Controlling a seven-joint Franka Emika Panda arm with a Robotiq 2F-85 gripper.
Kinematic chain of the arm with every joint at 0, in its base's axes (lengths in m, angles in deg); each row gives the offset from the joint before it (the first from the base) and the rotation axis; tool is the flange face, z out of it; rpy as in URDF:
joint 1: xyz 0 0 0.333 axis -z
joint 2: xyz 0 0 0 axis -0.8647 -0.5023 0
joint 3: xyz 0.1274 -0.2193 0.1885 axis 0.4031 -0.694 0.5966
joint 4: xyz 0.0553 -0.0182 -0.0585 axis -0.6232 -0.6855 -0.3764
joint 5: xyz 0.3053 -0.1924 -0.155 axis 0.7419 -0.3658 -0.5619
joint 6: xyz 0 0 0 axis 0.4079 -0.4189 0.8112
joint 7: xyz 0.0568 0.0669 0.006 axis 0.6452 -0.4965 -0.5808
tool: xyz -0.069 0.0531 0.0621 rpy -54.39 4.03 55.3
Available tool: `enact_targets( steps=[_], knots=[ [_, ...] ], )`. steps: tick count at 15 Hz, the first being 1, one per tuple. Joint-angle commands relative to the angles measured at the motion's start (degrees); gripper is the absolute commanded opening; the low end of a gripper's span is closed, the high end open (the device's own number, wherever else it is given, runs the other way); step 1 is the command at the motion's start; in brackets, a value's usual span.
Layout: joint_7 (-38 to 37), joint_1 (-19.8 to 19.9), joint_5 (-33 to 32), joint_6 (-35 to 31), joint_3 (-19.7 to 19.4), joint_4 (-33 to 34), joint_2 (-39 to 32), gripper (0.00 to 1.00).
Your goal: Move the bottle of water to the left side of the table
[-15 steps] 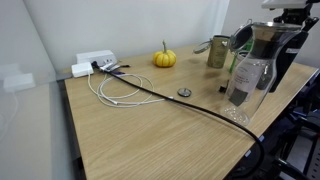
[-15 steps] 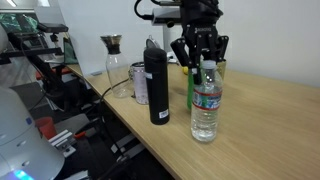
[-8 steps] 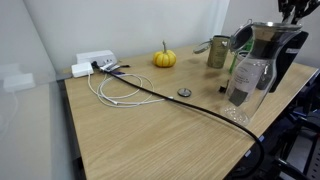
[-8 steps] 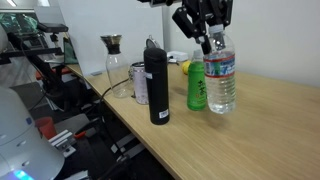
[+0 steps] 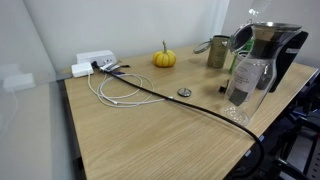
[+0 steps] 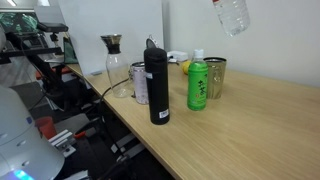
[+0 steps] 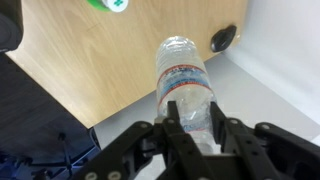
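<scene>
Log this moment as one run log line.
gripper: shut on bottle of water | height: high above table | placed: not yet

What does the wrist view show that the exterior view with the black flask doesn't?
Wrist only: the gripper, its fingers on either side of the bottle of water, and a small dark round object on the table.
Exterior only: olive cup and funnel-topped jug; the gripper is out of frame.
Both: the bottle of water held above the table, the wood tabletop, and what looks like the green bottle.
</scene>
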Motion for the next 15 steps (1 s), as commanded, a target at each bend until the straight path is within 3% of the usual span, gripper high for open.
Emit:
enact_targets(
  steps=[1,10,15],
  knots=[
    [-3.0,-1.6,-0.8,-2.5,2.1,2.5,-1.0,0.08],
    [0.1,-12.5,0.7,-8.0,8.6,0.4,-2.8,0.08],
    [4.4,-17.5,2.0,-11.2,9.8,-5.5,-4.6,0.08]
  ],
)
